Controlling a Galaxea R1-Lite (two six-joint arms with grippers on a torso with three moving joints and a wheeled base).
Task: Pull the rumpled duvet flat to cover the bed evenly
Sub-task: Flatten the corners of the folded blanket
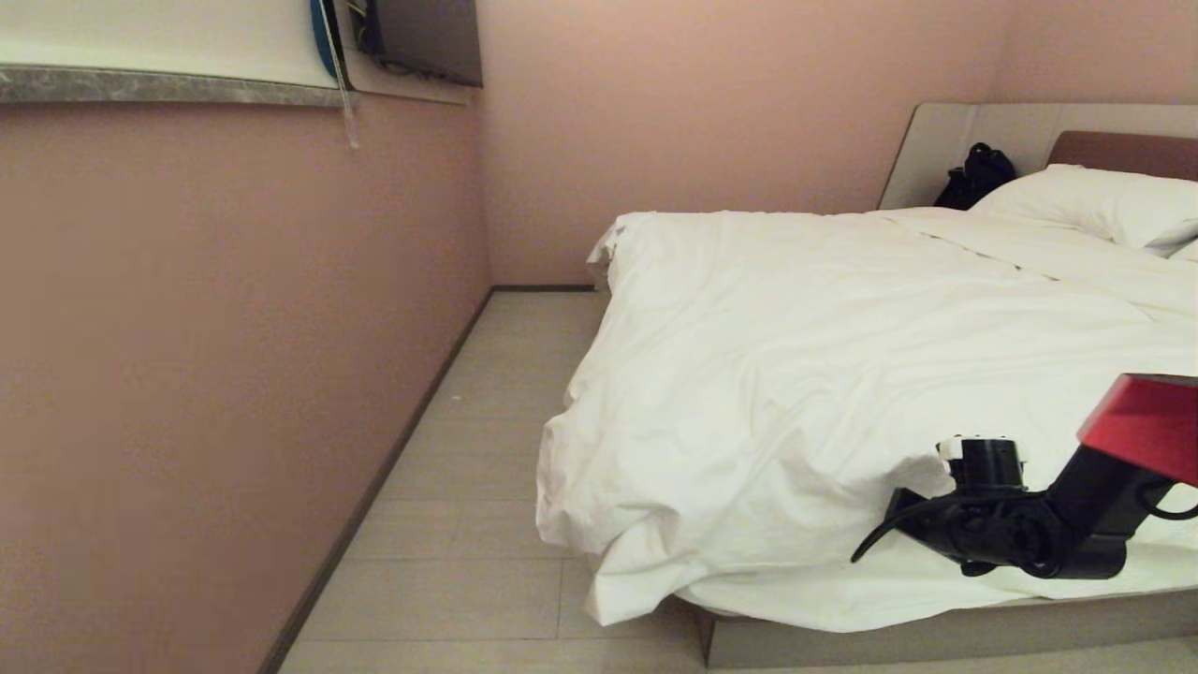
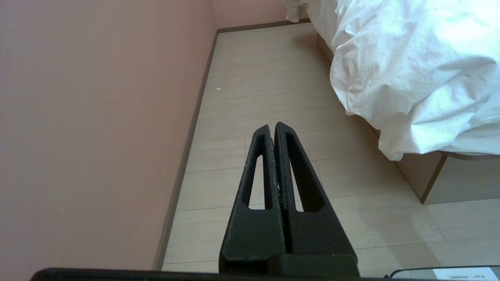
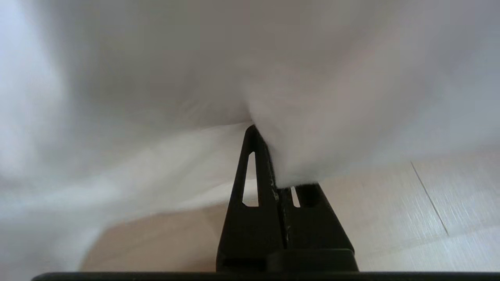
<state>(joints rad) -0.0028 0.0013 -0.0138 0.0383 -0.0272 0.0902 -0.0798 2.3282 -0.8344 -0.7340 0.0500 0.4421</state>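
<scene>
We start with the room: matte pink walls (image 1: 234,309) fill the left half of the head view, and a strip of pale wood-grain plank floor (image 1: 487,449) runs up the middle toward the far corner; the bed (image 1: 936,641) takes the right half, its boxy beige-grey base showing only along the lower right edge, a brown padded headboard (image 1: 1123,148) in the upper right. The duvet (image 1: 796,374) lies across nearly the whole mattress, thick, puffy and white; its surface is creased in long soft folds, and the near left corner sags in a crumpled bunch over the bed's edge, hanging toward the floor at centre frame. A plump white pillow (image 1: 1095,201) sits in the upper right, a black bag (image 1: 973,176) just beside it.

At lower right the right gripper (image 3: 269,156) has its slotted black fingers clenched on a fold of the duvet near its foot-end hem, cloth draped over one finger; we judge the grasp made and the pull about to come. The next move calls for a steady draw along the bed's foot without tearing the thin pinch free; the sagging corner will want squaring after. The left gripper (image 2: 272,127) hangs above the floor, clamped on nothing.
</scene>
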